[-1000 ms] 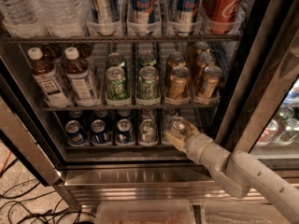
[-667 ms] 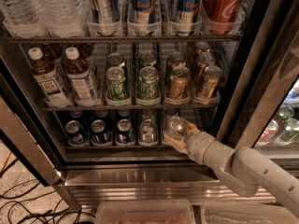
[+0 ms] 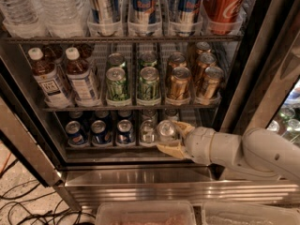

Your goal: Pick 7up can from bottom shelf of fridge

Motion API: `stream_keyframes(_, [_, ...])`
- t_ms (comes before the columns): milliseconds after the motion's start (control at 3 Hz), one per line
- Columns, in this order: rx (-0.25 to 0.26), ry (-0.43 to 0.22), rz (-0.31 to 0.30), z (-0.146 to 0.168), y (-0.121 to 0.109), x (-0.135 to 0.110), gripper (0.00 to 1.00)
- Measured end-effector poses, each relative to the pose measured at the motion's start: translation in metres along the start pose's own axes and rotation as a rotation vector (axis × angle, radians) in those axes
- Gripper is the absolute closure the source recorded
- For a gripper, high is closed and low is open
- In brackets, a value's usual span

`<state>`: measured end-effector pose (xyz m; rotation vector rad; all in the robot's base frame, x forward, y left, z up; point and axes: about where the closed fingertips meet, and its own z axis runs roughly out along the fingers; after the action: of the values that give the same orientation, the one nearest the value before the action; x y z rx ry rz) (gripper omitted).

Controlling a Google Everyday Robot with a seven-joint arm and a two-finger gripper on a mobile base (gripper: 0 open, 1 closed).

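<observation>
3 stages of the pick appear complete: the reach into the stainless-steel display fridge [image 3: 140, 183], the grasp and the lift. The tan 2-finger gripper [image 3: 168, 137] sits at the right end of the dark wire-grid bottom shelf [image 3: 108, 148]. Its fingers are closed against opposite sides of the pale silvery-grey 7up can [image 3: 166, 128], 1 at upper right and 1 below. By judgement, 1 stage remains: draw the can out through the door opening. The can is held at the front of its lane, just beside a second silvery can [image 3: 146, 131] on its left, with 3 dark blue cans [image 3: 101, 131] further left. Its shiny pull-tab top faces the camera; the body print is mostly hidden.
</observation>
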<state>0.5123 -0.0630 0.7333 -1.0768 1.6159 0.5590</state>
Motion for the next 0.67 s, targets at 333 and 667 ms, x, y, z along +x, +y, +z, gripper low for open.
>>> stream_keyframes(333, [-0.139,0.061,-0.030,-0.018,0.032,-0.027,1.00])
stream_keyframes(667, [-0.255,0.126,-0.033,-0.040,0.052,-0.060,1.00])
